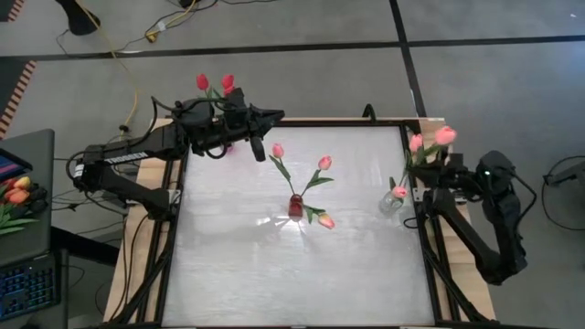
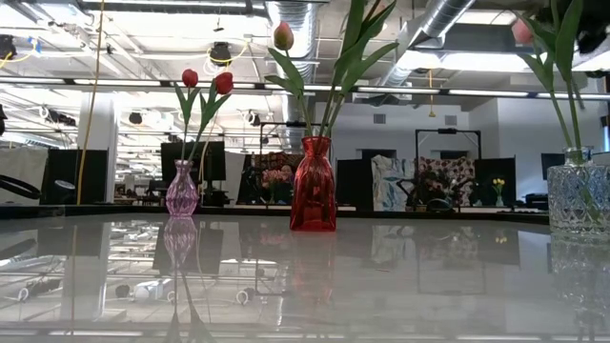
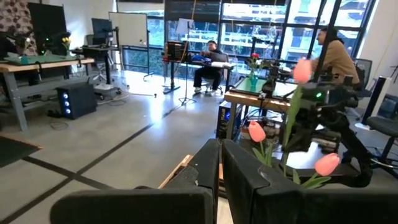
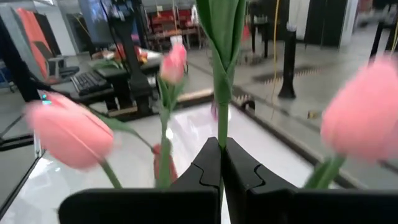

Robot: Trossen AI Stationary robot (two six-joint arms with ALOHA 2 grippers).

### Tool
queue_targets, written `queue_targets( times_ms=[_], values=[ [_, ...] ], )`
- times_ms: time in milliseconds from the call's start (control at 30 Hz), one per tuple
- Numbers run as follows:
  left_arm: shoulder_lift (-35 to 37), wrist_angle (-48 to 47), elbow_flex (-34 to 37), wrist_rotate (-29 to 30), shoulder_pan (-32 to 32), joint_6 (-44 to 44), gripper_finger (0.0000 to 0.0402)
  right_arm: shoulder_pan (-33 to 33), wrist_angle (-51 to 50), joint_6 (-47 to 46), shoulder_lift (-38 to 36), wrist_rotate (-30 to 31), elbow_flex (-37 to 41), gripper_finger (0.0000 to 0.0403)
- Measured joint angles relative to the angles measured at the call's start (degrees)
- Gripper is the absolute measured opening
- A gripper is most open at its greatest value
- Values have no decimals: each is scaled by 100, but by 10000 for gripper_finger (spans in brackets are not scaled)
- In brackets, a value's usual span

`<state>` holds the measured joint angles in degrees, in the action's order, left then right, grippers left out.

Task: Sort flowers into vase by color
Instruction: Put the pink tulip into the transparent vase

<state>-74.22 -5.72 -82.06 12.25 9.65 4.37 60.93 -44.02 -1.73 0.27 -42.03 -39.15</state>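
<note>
Three vases stand on the white table (image 1: 292, 274). A purple vase (image 2: 181, 191) at the far left holds three red tulips (image 1: 215, 82). The red vase (image 1: 295, 206) in the middle holds three orange-pink tulips (image 1: 324, 163). A clear glass vase (image 1: 393, 199) at the right edge holds pink tulips (image 1: 416, 142). Beside those pink tulips my right gripper (image 4: 221, 144) is shut on a green stem. My left gripper (image 3: 221, 163) is shut on nothing and points level over the table's far edge, above the purple vase (image 1: 274, 116). My right gripper pinches a tulip's green stem (image 4: 222, 121) between its two fingers (image 4: 205, 168), coming at it level from the table's right side and lying across it. The stem rises upright above the fingers into its leaves (image 4: 217, 25). The fingers hide its lower part.
A desk left of the table carries a keyboard (image 1: 27, 283) and a bundled bunch of orange tulips (image 1: 18, 192). Cables lie on the floor behind the table. In the left wrist view, people (image 3: 336, 56) sit and stand in the room beyond.
</note>
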Motion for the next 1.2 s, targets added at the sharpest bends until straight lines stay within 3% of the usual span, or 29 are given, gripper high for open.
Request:
queue_targets(
  times_ms=[167,767,1200],
  values=[
    [0,-14,0,-92,-58,-69,6,-3,118,-59,2,-19,413,27],
    [-2,-216,-2,-39,-136,-160,6,-14,86,-382,0,147,413,27],
    [-2,-230,-2,-105,-133,-368,6,-7,74,-364,2,620,-106,27]
  ],
)
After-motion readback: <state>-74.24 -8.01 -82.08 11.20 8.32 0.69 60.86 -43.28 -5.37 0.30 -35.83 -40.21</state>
